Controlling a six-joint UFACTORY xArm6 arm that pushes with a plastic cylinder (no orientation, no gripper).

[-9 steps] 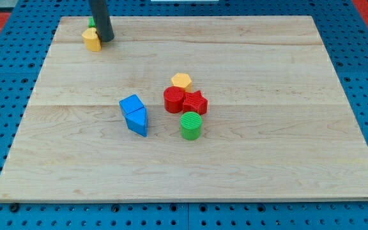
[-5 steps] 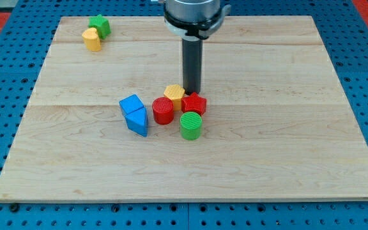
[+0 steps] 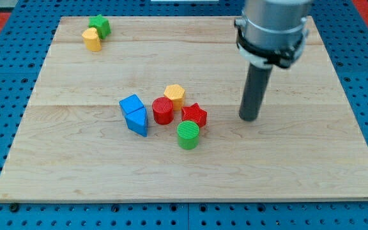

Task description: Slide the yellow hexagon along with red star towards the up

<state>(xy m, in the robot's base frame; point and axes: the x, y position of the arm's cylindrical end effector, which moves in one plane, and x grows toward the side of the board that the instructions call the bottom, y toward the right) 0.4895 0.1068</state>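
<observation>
Resting my tip (image 3: 250, 118) right of the red star (image 3: 194, 115), apart, we are gripping nothing. The yellow hexagon (image 3: 174, 95) is lying flat up-left of it, showing no long axis.

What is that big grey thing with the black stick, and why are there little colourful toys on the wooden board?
That is a robot arm. It has no hand and holds nothing; its black stick just pushes things. My tip touches the wooden board, off to the view's right of the toys, touching none. One camera looks down at the board from the front. In the middle sit a yellow hexagon, a red star, a red cylinder, a green cylinder and two blue blocks. In the top left corner are a green block and another yellow block. The job is pushing the hexagon and star towards the top.
</observation>
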